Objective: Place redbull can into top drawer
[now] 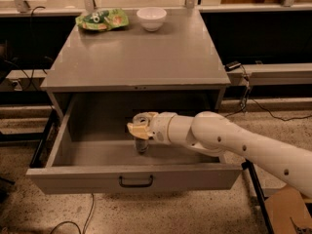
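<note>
The top drawer (87, 177) is pulled wide open below the grey cabinet top, its dark bar handle (136, 181) at the centre of the front panel. My gripper (140, 126) is inside the drawer, reaching in from the right on the white arm. It is opening around the redbull can (141, 141), a slim silver can, still upright. The can's bottom is at or just above the drawer floor; I cannot tell if it touches.
A white bowl (151, 18) and a green snack bag (101, 20) lie at the back of the cabinet top (141, 57). A cardboard box (287, 213) sits on the floor at lower right. Cables run along the floor on both sides.
</note>
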